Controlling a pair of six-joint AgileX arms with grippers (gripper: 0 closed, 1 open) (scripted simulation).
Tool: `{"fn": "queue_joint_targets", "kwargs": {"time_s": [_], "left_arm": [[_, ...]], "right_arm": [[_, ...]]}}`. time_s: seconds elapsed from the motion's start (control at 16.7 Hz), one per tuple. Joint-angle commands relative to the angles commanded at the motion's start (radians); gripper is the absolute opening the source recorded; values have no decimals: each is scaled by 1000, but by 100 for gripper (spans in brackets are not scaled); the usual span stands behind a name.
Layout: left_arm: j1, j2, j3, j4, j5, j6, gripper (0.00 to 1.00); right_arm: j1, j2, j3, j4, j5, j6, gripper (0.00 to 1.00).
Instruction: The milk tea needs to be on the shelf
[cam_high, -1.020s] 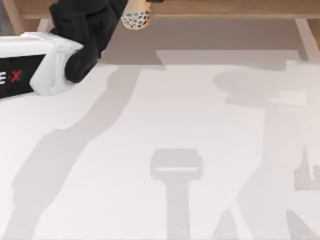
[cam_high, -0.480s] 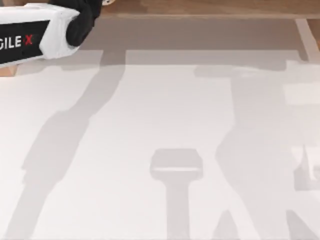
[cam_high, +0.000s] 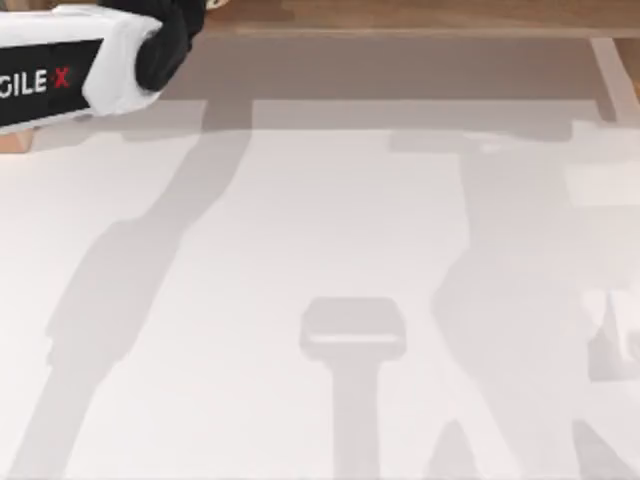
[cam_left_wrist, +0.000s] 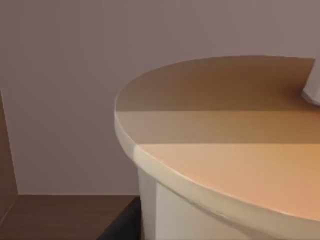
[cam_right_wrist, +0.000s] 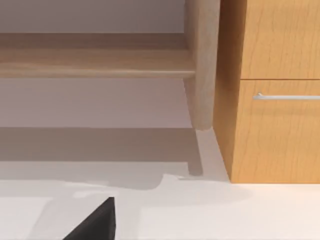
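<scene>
The milk tea's orange lid (cam_left_wrist: 225, 150) looms close in the left wrist view, with the base of the white straw (cam_left_wrist: 312, 92) at its edge and the pale cup wall (cam_left_wrist: 165, 215) below it. A dark finger (cam_left_wrist: 122, 227) of my left gripper lies against that wall, so the gripper is shut on the cup. Brown shelf (cam_left_wrist: 60, 217) wood lies beneath. In the top view my left arm (cam_high: 60, 75) reaches past the far left edge over the shelf (cam_high: 420, 14). A black part of my right gripper (cam_right_wrist: 95, 225) hangs low over the table, facing the shelf (cam_right_wrist: 95, 62).
A shelf support post (cam_right_wrist: 202, 65) stands next to a wooden cabinet (cam_right_wrist: 275, 90) with a metal drawer handle (cam_right_wrist: 287, 96) at the far right. The white table (cam_high: 320, 300) carries the arms' shadows. A grey wall (cam_left_wrist: 75, 75) rises behind the shelf.
My left arm carried the milk tea toward the far side, over the shelf and out past the top view's edge. Over the last half second it has barely shifted.
</scene>
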Motion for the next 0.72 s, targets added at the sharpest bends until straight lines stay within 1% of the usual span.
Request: {"fn": "queue_joint_targets", "kwargs": {"time_s": [0.66,0.72], "left_arm": [[0,0,0,0,0,0,98],[0,0,0,0,0,0,100]], "right_arm": [[0,0,0,0,0,0,100],[0,0,0,0,0,0,100]]}}
